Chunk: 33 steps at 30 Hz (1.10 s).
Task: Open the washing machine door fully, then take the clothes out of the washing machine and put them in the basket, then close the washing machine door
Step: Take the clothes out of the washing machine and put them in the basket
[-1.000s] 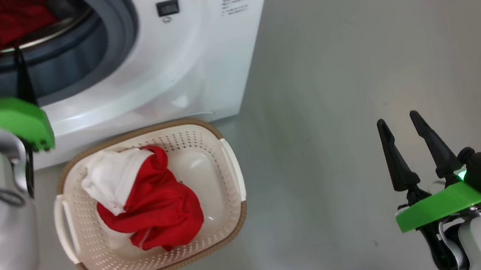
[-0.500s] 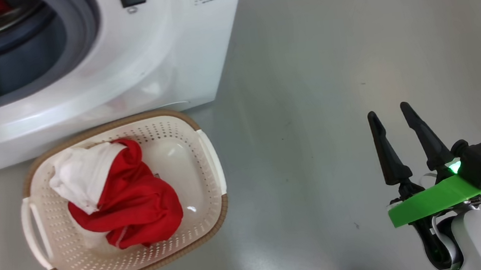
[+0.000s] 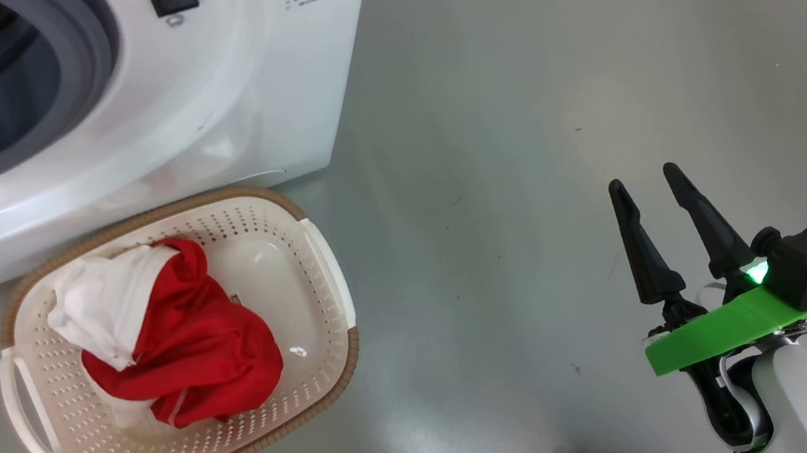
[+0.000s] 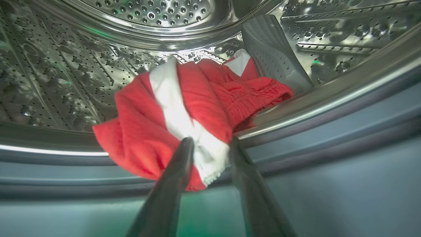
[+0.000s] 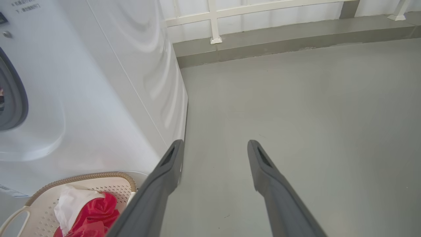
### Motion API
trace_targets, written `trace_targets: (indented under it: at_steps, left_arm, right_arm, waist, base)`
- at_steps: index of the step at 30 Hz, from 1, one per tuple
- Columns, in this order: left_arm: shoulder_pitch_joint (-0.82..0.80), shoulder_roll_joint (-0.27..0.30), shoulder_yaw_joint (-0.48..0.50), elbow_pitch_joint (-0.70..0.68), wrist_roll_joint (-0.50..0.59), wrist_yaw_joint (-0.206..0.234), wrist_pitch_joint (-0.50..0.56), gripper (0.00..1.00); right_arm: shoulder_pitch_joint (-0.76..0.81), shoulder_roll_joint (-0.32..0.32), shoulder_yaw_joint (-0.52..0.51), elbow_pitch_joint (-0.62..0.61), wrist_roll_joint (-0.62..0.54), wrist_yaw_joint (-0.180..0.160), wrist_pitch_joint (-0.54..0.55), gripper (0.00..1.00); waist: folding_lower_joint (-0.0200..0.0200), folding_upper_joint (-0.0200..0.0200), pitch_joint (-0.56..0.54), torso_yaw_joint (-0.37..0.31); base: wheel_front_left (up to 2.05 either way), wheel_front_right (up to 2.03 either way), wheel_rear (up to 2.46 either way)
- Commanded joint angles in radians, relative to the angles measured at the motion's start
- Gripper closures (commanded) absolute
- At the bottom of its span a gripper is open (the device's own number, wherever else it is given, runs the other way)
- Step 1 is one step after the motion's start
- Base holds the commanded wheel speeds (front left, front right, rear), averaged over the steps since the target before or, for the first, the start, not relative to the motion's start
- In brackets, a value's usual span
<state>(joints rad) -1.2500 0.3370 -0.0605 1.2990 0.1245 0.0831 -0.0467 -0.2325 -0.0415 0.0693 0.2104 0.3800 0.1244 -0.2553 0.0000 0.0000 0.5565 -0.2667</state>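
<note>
Washing machine [image 3: 223, 110]: a white front-loader, being shown with its opening uncovered, a grey rubber ring [image 3: 92, 57] edging the perforated steel drum [image 4: 59, 82]. Red garment [image 4: 148, 125]: white-striped, being shown crumpled at the front of the drum, one fold hanging over the drum's lip onto the ring. Basket [image 3: 321, 266]: cream, perforated, brown woven-look rim, being shown upright just in front of the washing machine's base. Second garment [image 3: 198, 356]: red with a white part, being shown bunched inside the basket.
</note>
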Motion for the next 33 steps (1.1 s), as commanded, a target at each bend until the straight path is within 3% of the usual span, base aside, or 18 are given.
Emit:
trace_targets:
  at_steps: [1, 2, 3, 9, 13, 17, 24, 33]
  left_arm:
    - [-0.010, 0.059, 0.001, -0.016, 0.006, 0.013, -0.005, 0.82]
    - [-0.010, 0.059, 0.000, -0.015, 0.004, 0.016, -0.007, 0.95]
    - [-0.009, 0.059, 0.000, -0.015, 0.001, 0.018, -0.009, 1.00]
    - [-0.001, 0.046, 0.011, -0.015, -0.032, 0.013, -0.091, 1.00]
    - [0.023, 0.023, 0.067, -0.037, -0.107, -0.013, -0.187, 1.00]
    - [0.077, 0.004, 0.106, -0.091, -0.161, -0.032, -0.213, 1.00]
    - [0.293, -0.053, 0.190, -0.408, -0.256, -0.093, -0.215, 1.00]
    - [0.527, -0.152, 0.260, -0.733, -0.269, -0.135, -0.215, 1.00]
  right_arm:
    - [0.008, -0.009, 0.018, -0.023, 0.010, 0.006, -0.006, 0.00]
    - [0.008, -0.009, 0.017, -0.023, 0.011, 0.006, -0.006, 0.00]
    - [0.008, -0.009, 0.016, -0.022, 0.011, 0.006, -0.006, 0.00]
    - [0.007, -0.009, 0.007, -0.017, 0.007, 0.006, -0.006, 0.00]
    - [0.014, -0.009, 0.000, -0.012, 0.001, 0.006, -0.006, 0.00]
    - [0.027, -0.009, -0.007, -0.007, -0.004, 0.006, -0.006, 0.00]
    - [0.051, -0.009, -0.018, -0.002, -0.025, 0.006, -0.006, 0.00]
    - [0.080, -0.009, -0.036, 0.002, -0.050, 0.006, -0.006, 0.00]
  waist:
    - [0.0000, 0.0000, -0.002, 0.001]
    - [0.0000, 0.0000, -0.004, 0.001]
    - [0.0000, 0.0000, -0.005, 0.002]
    - [0.0000, 0.0000, -0.025, 0.019]
    - [0.0000, 0.0000, -0.056, 0.032]
    - [0.0000, 0.0000, -0.090, 0.043]
    - [0.0000, 0.0000, -0.141, 0.080]
    - [0.0000, 0.0000, -0.178, 0.128]
  base:
    - [0.00, 0.00, 0.00]
    - [0.00, 0.00, 0.00]
    - [0.00, 0.00, 0.00]
    - [0.00, 0.00, 0.00]
    - [0.00, 0.00, 0.00]
    - [0.00, 0.00, 0.00]
    - [0.00, 0.00, 0.00]
    - [0.00, 0.00, 0.00]
